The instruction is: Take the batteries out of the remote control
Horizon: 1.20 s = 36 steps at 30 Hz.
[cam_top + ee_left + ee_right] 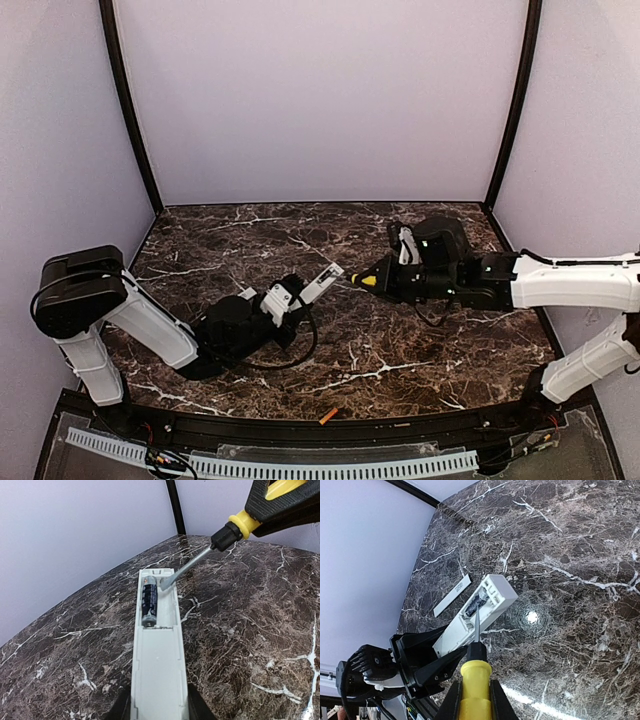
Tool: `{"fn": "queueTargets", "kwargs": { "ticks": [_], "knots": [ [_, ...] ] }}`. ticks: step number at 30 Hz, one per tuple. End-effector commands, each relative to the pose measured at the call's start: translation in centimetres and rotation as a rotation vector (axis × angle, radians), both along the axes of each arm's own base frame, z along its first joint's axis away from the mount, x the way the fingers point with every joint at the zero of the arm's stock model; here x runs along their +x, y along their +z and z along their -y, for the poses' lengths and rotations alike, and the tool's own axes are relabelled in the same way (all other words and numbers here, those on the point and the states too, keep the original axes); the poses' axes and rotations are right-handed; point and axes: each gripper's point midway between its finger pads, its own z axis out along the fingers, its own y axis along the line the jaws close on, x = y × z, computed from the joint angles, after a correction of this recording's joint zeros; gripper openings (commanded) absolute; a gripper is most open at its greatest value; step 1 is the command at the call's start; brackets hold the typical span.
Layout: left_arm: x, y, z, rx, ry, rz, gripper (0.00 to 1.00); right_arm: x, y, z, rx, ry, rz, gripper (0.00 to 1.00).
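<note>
Item 1, remote control (159, 670): one, clamped at its near end in your left claw (292, 296), held out over the marble table (420, 350)
Item 2, batteries: two. One dark cell (149, 601) sits in the open battery bay (166, 600) (plainest from the left wrist); one orange cell (328, 414) lies by the table's front edge, top view only
Item 3, screwdriver (475, 672): one, gripped by your right claw (475, 702), tip in the bay beside the cell
Item 4, cover strip (452, 596): one, right wrist view and, partly, top view

The top camera looks down from behind over the whole dark veined marble table (200, 240). Both wrist cameras look closely, from opposite ends, at the slim white remote control (159, 670).
</note>
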Motion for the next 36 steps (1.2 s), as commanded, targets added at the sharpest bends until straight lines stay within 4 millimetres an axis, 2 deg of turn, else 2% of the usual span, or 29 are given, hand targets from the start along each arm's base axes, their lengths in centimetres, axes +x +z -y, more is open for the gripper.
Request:
{"fn": "queueTargets", "kwargs": {
  "ticks": [1, 5, 19, 30, 36],
  "knots": [
    [-0.6, 1.9, 0.2, -0.105, -0.037, 0.003, 0.00, 0.2, 0.2, -0.3, 0.018, -0.057, -0.015, 0.00],
    [-1.3, 2.2, 0.3, -0.127, -0.077, 0.006, 0.00, 0.1, -0.2, -0.4, 0.016, -0.058, -0.025, 0.00],
    [-1.9, 2.2, 0.4, -0.133, -0.109, 0.011, 0.00, 0.1, -0.5, -1.1, 0.039, -0.041, -0.011, 0.00],
    [-3.2, 1.8, 1.7, -0.100, -0.215, -0.002, 0.00, 0.3, -1.6, -2.3, 0.013, 0.016, 0.025, 0.00],
    [-3.0, 1.6, 1.5, -0.080, -0.200, 0.001, 0.00, 0.1, -2.9, -2.0, -0.029, 0.011, 0.005, 0.00]
  ]
}}
